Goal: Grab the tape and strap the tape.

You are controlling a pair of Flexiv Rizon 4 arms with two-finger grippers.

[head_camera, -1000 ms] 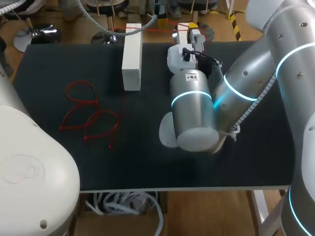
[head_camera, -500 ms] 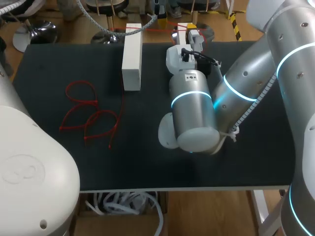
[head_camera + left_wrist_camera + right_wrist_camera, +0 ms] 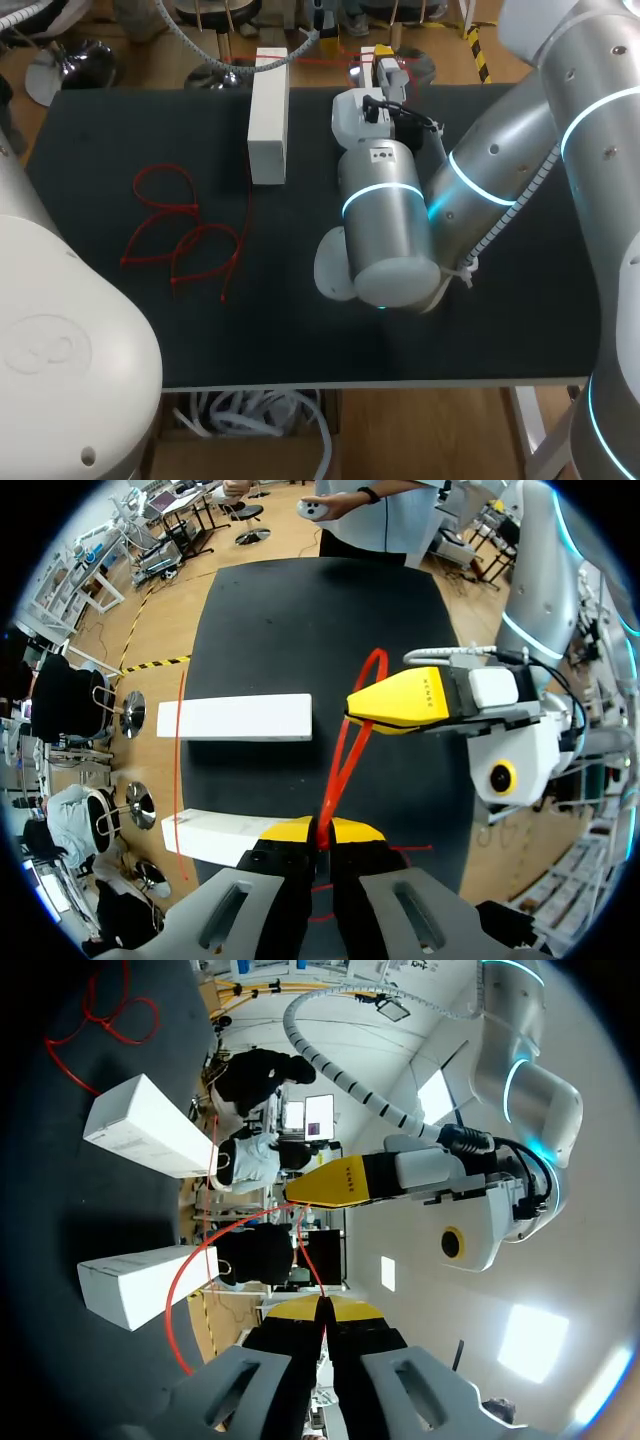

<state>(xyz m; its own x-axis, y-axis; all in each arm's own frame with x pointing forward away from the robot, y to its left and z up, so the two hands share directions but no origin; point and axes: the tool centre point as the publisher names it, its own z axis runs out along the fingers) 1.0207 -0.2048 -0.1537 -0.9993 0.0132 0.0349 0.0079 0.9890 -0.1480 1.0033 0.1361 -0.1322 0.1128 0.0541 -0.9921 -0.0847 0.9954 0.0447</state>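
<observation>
The red tape (image 3: 345,748) is a thin loop stretched between my two grippers above the table's far edge. In the left wrist view my left gripper (image 3: 320,832) is shut on one end of it, and my right gripper (image 3: 400,700) meets the loop just ahead. My right gripper (image 3: 320,1308) is shut on a red strand (image 3: 230,1235), with my left gripper (image 3: 340,1182) close ahead of it. In the head view both grippers meet near the far edge (image 3: 378,62), partly hidden by my right arm (image 3: 390,230).
A long white box (image 3: 267,115) lies at the far middle of the table, with a red strand across its far end. A second white box (image 3: 215,835) lies parallel to it. Several loose red tape loops (image 3: 180,235) lie at the left.
My right arm has shifted slightly to the left and toward the far edge with the tape in its gripper. Both grips hold as before.
</observation>
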